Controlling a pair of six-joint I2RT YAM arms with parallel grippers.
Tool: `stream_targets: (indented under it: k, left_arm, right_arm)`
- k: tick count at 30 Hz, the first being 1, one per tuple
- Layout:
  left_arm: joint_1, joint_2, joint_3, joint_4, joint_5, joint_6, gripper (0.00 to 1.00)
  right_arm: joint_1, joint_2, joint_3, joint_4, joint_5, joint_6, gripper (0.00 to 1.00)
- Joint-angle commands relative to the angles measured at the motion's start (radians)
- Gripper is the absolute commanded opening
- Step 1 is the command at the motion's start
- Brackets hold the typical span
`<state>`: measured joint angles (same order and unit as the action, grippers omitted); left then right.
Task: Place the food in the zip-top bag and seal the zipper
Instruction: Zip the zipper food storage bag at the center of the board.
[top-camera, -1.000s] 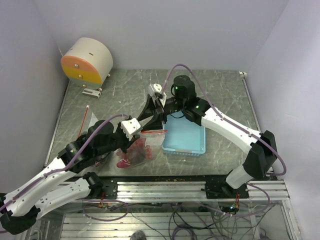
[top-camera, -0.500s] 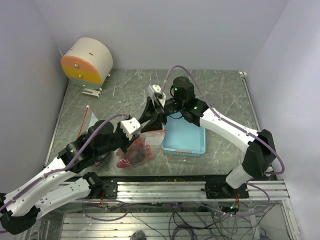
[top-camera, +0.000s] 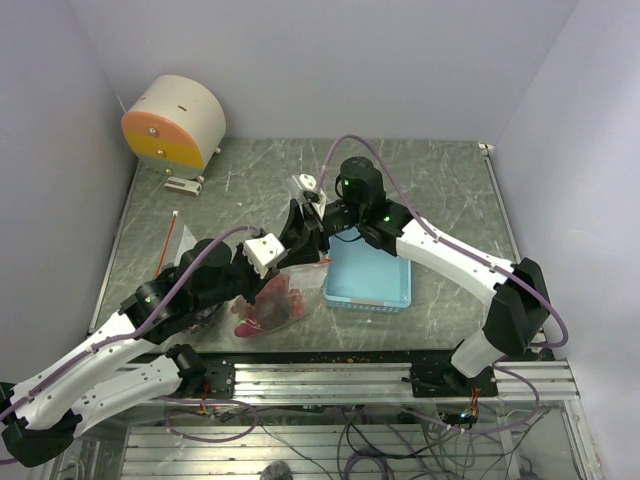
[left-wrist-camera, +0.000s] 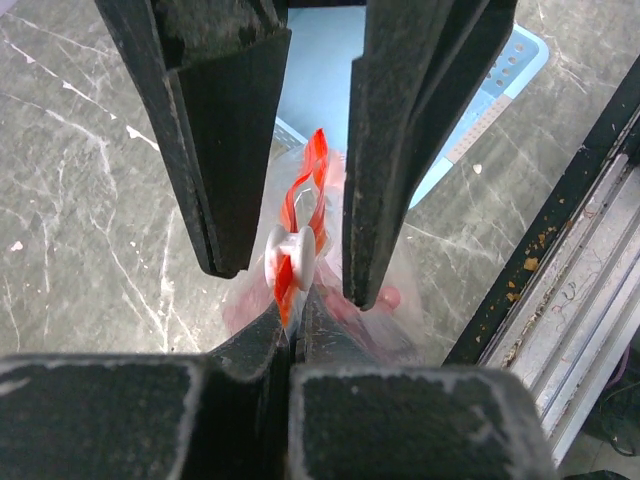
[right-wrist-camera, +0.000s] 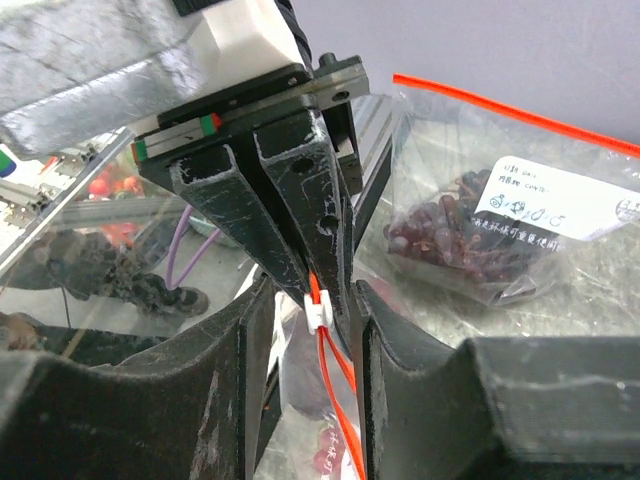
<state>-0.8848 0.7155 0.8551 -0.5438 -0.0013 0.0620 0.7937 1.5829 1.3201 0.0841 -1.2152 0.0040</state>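
Observation:
The clear zip-top bag (top-camera: 272, 300) hangs between both grippers, with red food (top-camera: 258, 310) inside it. My left gripper (top-camera: 285, 260) is shut on the orange-red zipper (left-wrist-camera: 300, 190) at the bag's mouth, seen up close in the left wrist view (left-wrist-camera: 290, 305). A white slider (left-wrist-camera: 292, 255) sits on the strip just past its tips. My right gripper (top-camera: 302, 245) is open and straddles the slider (right-wrist-camera: 317, 312) and the left gripper's fingers (right-wrist-camera: 290, 200). Its jaws stand either side without clamping. Red food shows through the plastic below (left-wrist-camera: 385, 297).
The light blue tray (top-camera: 370, 278) lies right of the bag, also in the left wrist view (left-wrist-camera: 490, 100). A second clear bag of dark berries (right-wrist-camera: 480, 235) with a white label lies at the left; its orange strip (top-camera: 170, 240) shows. A round white-and-orange device (top-camera: 175, 120) stands back left. The metal rail (top-camera: 330, 375) runs along the front.
My right gripper has edged left and down toward the left gripper, over the zipper. The bag and left gripper have stayed in place.

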Motion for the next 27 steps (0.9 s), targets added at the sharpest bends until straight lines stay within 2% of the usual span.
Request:
stream_targets:
  k: [1, 4, 6, 13, 24, 27]
  left_arm:
    - [0.002, -0.008, 0.018, 0.022, -0.017, -0.01, 0.07]
    - [0.002, -0.014, 0.014, 0.021, -0.021, -0.01, 0.07]
    - [0.001, -0.018, 0.013, 0.02, -0.021, -0.01, 0.07]
    - [0.002, -0.017, 0.014, 0.019, -0.026, -0.011, 0.07]
    - [0.001, -0.079, 0.034, 0.003, -0.072, -0.019, 0.07]
    - [0.001, -0.091, 0.037, 0.002, -0.082, -0.019, 0.07]
  right_arm:
    - [0.005, 0.017, 0.004, -0.036, 0.031, -0.025, 0.36]
    - [0.005, 0.019, -0.002, -0.042, 0.049, -0.029, 0.34]
    - [0.004, 0.021, 0.0, -0.048, 0.057, -0.031, 0.3]
    - [0.004, 0.02, 0.002, -0.062, 0.07, -0.037, 0.06]
    - [-0.03, 0.002, -0.025, -0.116, 0.09, -0.106, 0.03]
    - [-0.035, 0.013, -0.011, -0.179, 0.087, -0.164, 0.03]
